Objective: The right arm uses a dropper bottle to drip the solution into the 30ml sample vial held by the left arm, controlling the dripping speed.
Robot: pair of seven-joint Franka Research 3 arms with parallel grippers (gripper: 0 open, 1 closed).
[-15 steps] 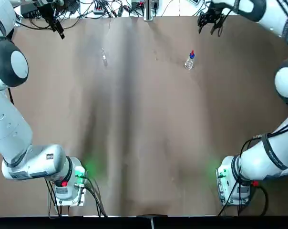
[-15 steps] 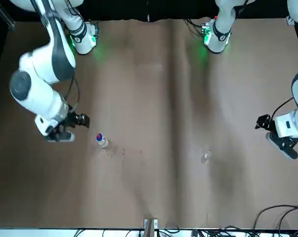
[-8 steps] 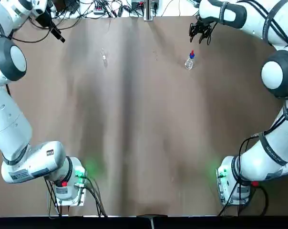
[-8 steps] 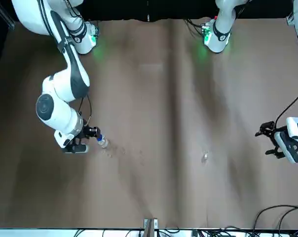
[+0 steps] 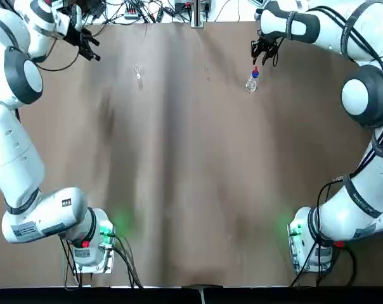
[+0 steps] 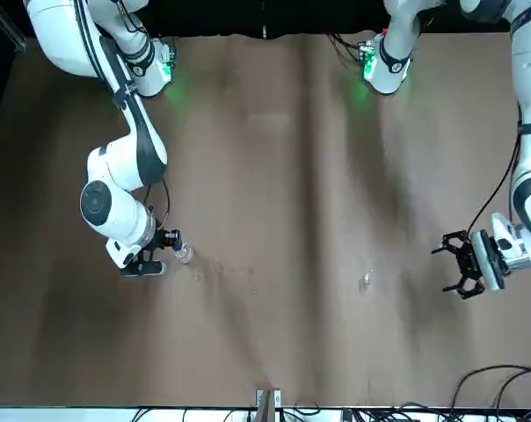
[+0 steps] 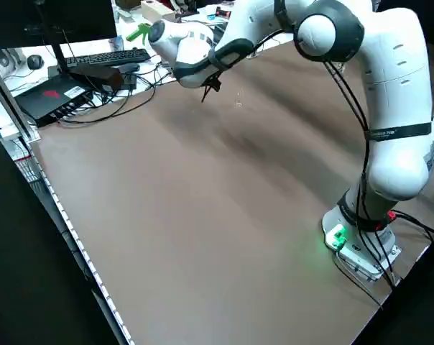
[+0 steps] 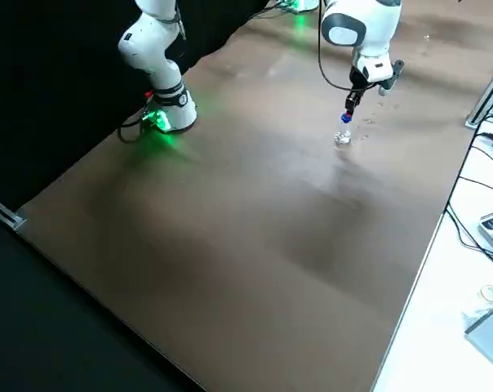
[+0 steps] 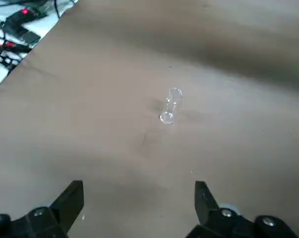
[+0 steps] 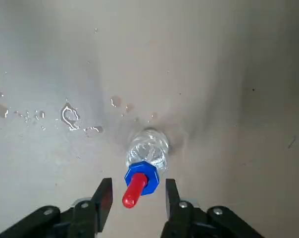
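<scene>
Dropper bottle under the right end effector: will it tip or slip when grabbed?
The dropper bottle looks narrow and tall, so a nudge from the open right end effector may tip it. Its clear body probably grips poorly. Droplets on the table beside it suggest a slick footing.

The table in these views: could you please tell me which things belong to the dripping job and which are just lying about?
Job:
dropper bottle
sample vial
right tool, open around the bottle's top
left tool, open, short of the vial

Lying about:
spilled droplets
keyboard
cables

Brown table [image 5: 191, 190]: dropper bottle [image 5: 252, 80], vial [image 5: 139, 76] (droplets nearby).
</scene>
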